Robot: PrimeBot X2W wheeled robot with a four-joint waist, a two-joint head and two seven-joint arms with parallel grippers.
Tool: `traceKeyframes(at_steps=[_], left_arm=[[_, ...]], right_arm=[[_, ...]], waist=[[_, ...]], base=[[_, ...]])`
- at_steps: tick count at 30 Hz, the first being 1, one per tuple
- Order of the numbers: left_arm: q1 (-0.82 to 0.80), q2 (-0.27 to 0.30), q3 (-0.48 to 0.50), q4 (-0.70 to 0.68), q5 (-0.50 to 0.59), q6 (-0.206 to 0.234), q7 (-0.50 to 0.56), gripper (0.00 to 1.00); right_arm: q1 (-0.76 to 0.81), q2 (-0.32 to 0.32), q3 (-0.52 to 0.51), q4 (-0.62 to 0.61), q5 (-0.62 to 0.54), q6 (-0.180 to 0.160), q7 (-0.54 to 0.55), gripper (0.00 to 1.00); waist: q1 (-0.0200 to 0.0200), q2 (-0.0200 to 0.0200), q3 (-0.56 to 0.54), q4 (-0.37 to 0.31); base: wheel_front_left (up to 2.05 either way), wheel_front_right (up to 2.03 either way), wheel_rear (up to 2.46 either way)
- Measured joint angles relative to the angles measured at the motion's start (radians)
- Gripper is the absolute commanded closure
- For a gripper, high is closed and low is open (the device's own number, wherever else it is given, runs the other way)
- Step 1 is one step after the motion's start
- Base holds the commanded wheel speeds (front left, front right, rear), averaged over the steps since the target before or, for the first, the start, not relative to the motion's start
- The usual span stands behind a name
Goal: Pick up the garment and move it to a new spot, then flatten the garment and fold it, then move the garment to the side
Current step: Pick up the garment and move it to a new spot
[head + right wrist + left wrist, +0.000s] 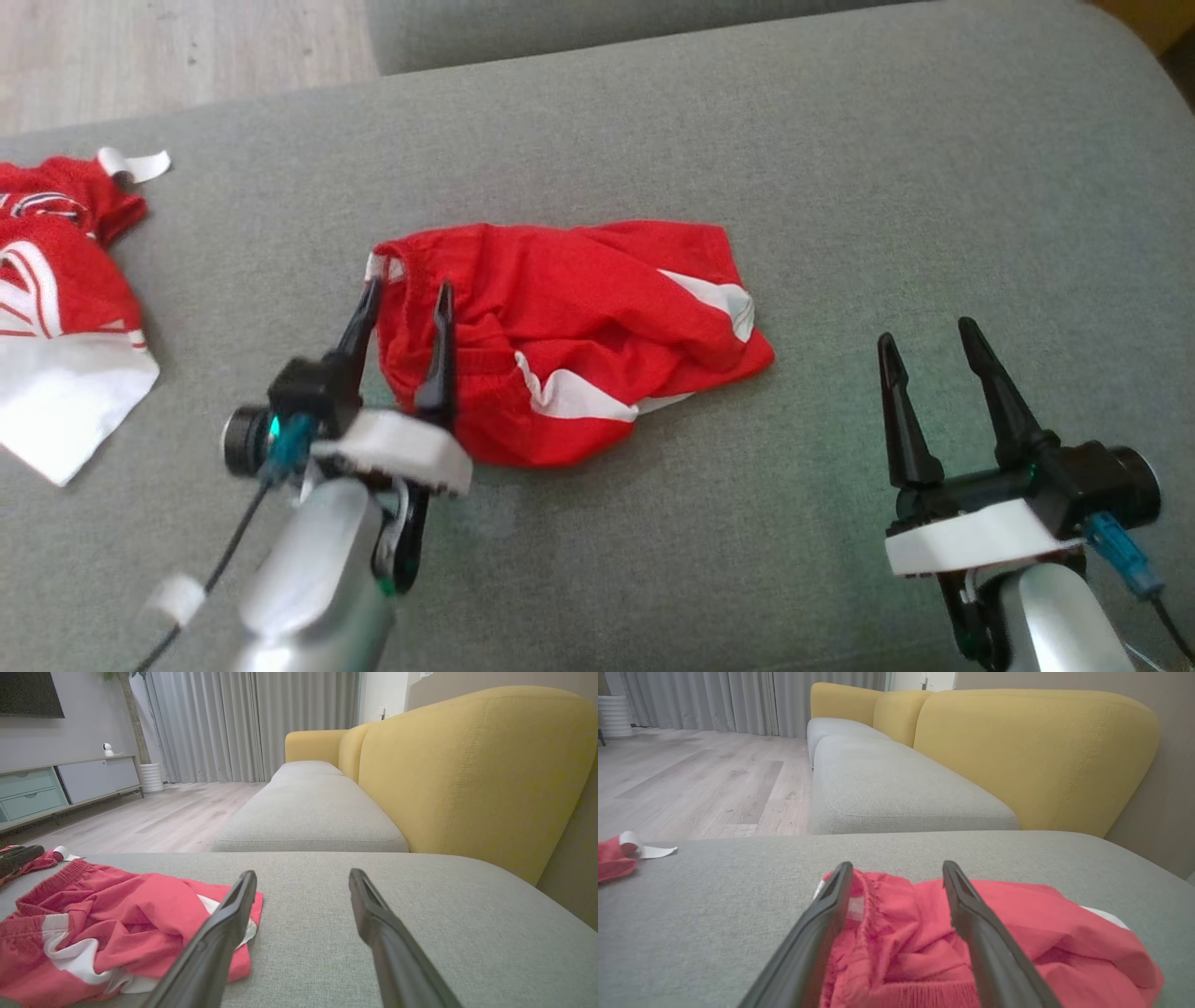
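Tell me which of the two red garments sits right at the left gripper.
The crumpled red shorts in the middle of the cushion: the open left gripper straddles their waistband edge. The other red-and-white garment lies apart at the far left.

Readable text: none in any view.
Garment: plain white stripes, no lettering.
Second red-and-white cloth: curved print, illegible.
White tag: looks blank.

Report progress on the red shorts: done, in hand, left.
Done, apparently: red shorts lie on the grey cushion, ungripped. In hand: left pincer open over their waistband end; right pincer open, apart from them. Left: they are crumpled, so flattening, folding, moving aside.
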Motion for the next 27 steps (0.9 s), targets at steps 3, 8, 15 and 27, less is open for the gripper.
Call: traceKeyframes(at_steps=[3,8,15,27], left_arm=[[0.07,0.008,0.01,-0.049,0.018,-0.002,-0.002,0.0],[0.185,0.017,0.051,-0.165,0.041,0.007,-0.003,0.0],[0.353,0.023,0.101,-0.298,0.043,0.028,-0.003,0.0],[0.547,0.021,0.149,-0.433,0.085,0.061,-0.003,0.0]], right_arm=[[0.001,0.0,-0.001,0.001,0.0,0.0,0.0,0.0],[0.006,0.0,-0.006,0.006,0.0,0.0,0.0,0.0],[0.018,0.0,-0.011,0.008,0.0,0.0,0.0,0.0],[0.101,0.0,-0.025,0.012,0.03,0.0,0.0,0.0]], waist=[[-0.0001,0.0,-0.012,0.007],[-0.0001,0.0,-0.031,0.023],[-0.0001,0.0,-0.068,0.053],[-0.0002,0.0,-0.138,0.133]], base=[[0.0,0.0,0.0],[0.0,0.0,0.0],[0.0,0.0,0.0],[0.0,0.0,0.0]])
